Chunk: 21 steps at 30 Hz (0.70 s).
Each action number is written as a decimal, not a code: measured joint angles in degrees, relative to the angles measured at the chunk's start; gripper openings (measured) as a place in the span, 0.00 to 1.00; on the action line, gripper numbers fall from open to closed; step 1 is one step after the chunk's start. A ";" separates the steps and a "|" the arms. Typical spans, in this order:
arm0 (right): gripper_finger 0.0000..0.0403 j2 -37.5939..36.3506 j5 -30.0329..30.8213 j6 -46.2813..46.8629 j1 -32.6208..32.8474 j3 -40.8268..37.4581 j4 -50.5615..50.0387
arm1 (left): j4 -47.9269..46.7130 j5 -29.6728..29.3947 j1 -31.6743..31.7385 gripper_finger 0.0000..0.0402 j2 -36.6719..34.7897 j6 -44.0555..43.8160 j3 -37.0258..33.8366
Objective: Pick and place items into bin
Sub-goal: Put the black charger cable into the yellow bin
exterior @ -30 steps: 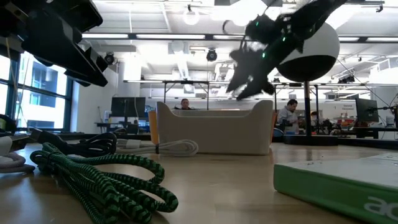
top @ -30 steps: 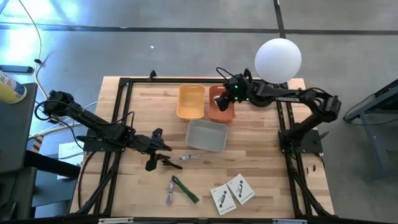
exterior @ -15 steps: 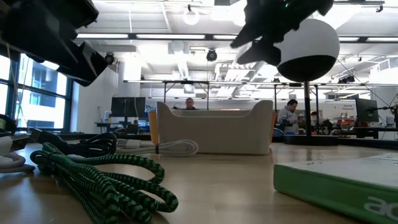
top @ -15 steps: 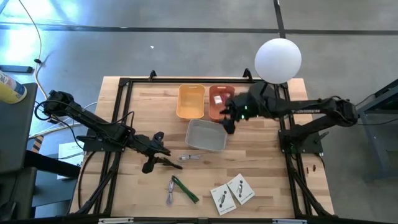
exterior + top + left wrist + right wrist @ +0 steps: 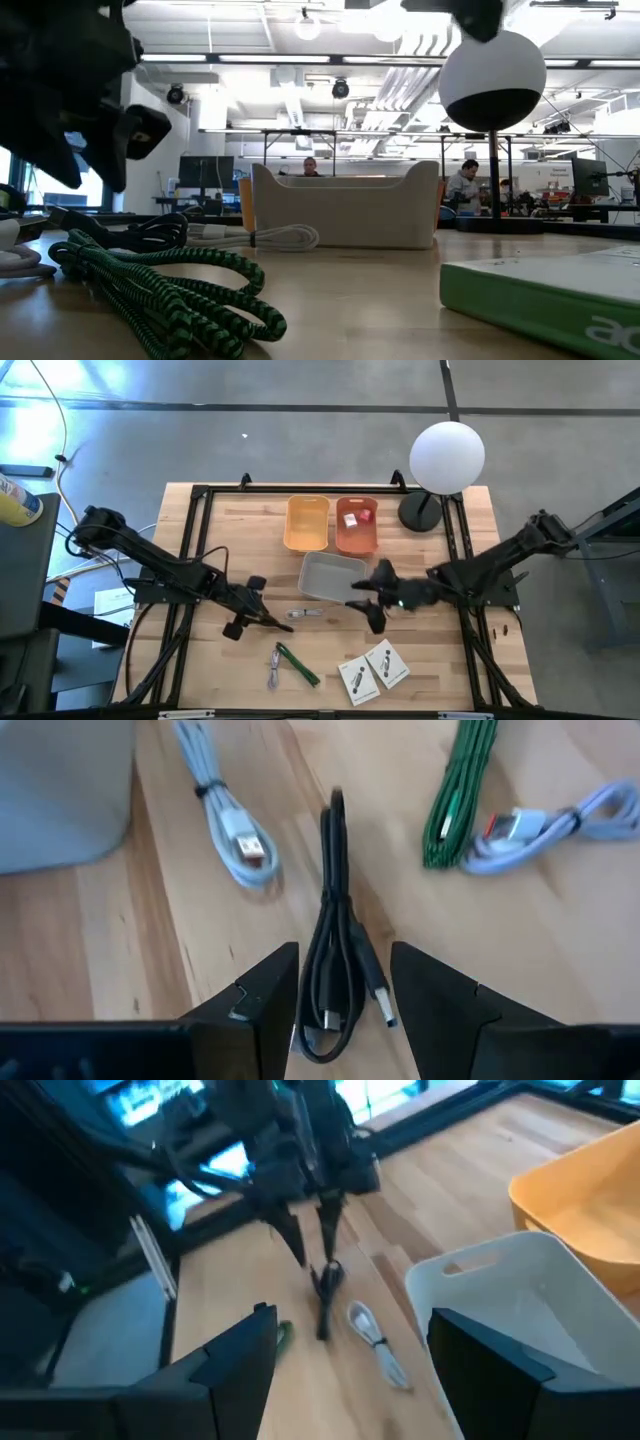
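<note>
The left gripper (image 5: 247, 606) hangs low over a coiled black USB cable (image 5: 336, 935), its jaws spread with one finger on either side of the bundle and nothing pinched yet. In the left wrist view the cable's long axis runs straight out from between the fingers, parallel to them — so the jaws would close across its narrow width. On the table the cable lies just right of the left gripper (image 5: 343, 1010), left of centre, with the left arm plainly the nearer one.

The right gripper (image 5: 374, 603) hovers at the near right corner of the grey bin (image 5: 333, 576), jaws wide and empty; it is closer to the short white cable than to the two white packets (image 5: 372, 668) at the near edge.

Counted: one black cable, one short white cable (image 5: 307, 614) just near of the grey bin, one green braided cable (image 5: 298, 664) with a pale cable (image 5: 273, 671) beside it on its left. Three bins in all — the grey one, a yellow bin (image 5: 306, 522) and an orange bin (image 5: 355, 526) on the far side. The orange bin holds what look like a white cube (image 5: 350, 519) and a red cube (image 5: 365, 515), though they are too small to be sure.
</note>
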 joint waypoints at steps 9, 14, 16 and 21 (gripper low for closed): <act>0.61 0.00 21.74 16.05 14.93 0.00 -7.05 | 2.21 0.23 0.00 0.37 5.95 7.45 3.91; 0.61 0.00 26.35 19.67 18.85 0.00 -7.85 | -2.77 -0.06 0.04 0.37 11.45 15.09 10.13; 0.61 0.00 26.47 20.44 19.37 0.00 -7.81 | -4.71 -0.07 0.04 0.37 13.76 16.81 12.11; 0.61 0.00 26.04 21.14 20.11 0.00 -7.93 | -8.05 0.37 0.04 0.37 19.34 16.62 15.13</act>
